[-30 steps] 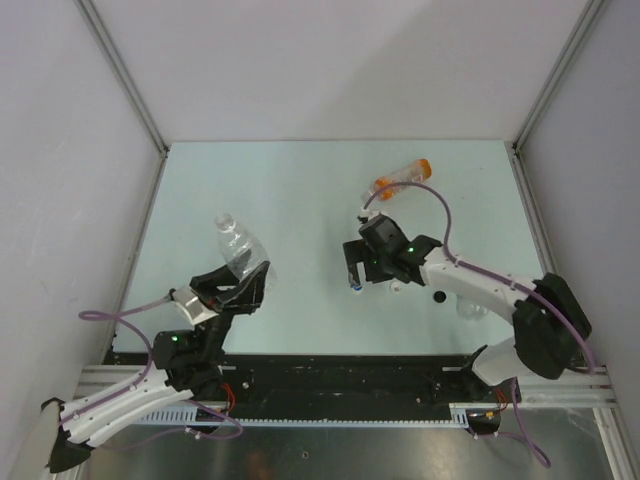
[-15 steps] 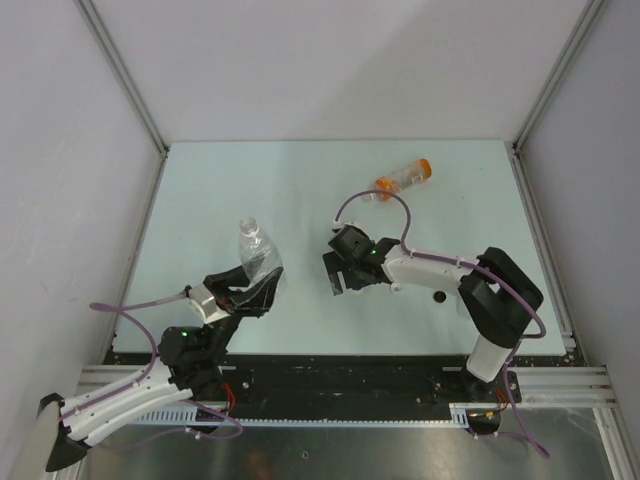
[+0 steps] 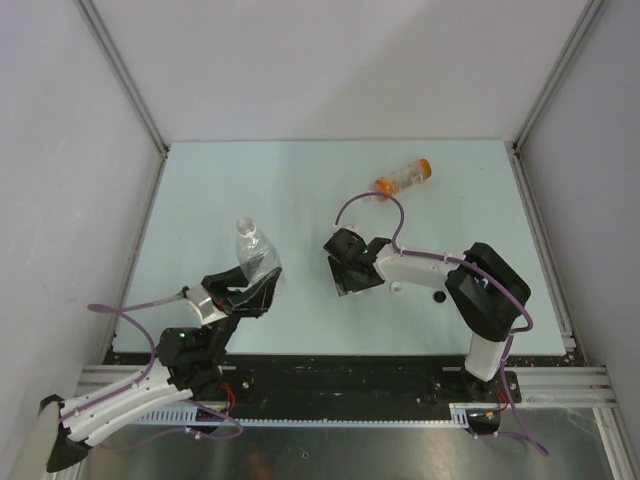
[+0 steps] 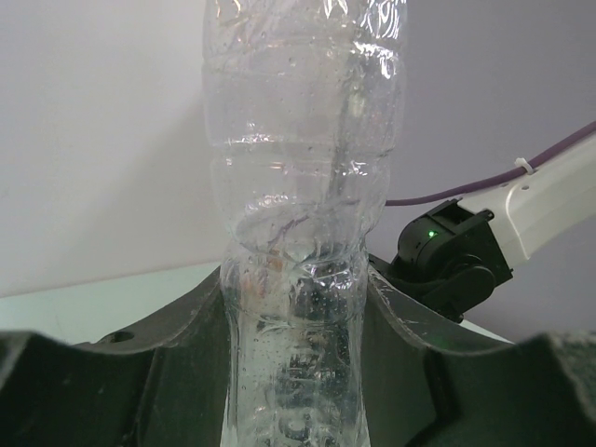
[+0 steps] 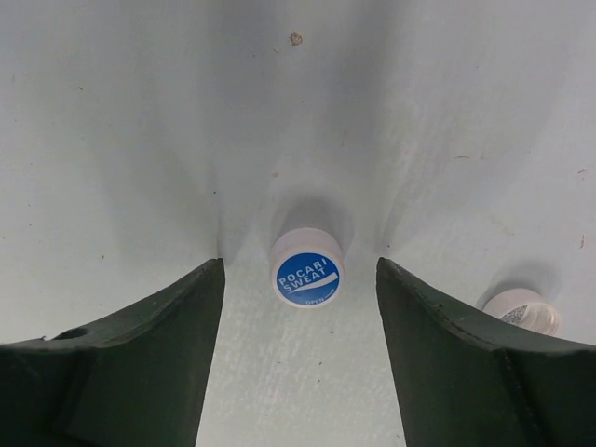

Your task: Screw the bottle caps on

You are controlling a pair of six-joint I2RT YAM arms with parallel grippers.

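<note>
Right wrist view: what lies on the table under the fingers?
A white cap with a blue label, between the fingers, untouched. A second cap is partly hidden by one finger.

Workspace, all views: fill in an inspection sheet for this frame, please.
Surface: pale green table, a few specks.
Job's things: clear plastic bottle gripped at its narrow waist; orange-tinted bottle lying at the far side; blue-topped white cap and second white cap on the table.
Clutter: nothing seen.
Grippers: left gripper shut on the clear plastic bottle; right gripper open, straddling the blue-topped white cap, not touching.
Cables: purple cable looped along each arm.
Surroundings: grey enclosure walls.
</note>
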